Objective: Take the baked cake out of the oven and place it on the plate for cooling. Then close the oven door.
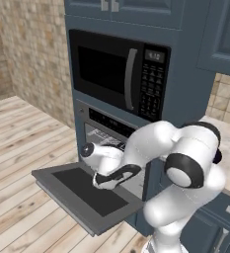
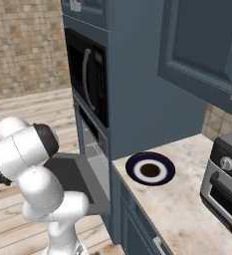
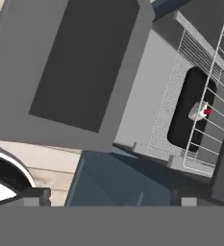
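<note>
The oven door (image 1: 84,190) is lying dropped flat, so the oven (image 3: 190,96) is being left open for reaching. The cake (image 3: 198,112) is sitting on a black tray (image 3: 185,115) on the rack deep inside. The gripper (image 3: 111,201) is being held spread wide and empty over the door. The plate (image 2: 150,169) is waiting on the counter (image 2: 187,209) to the right.
</note>
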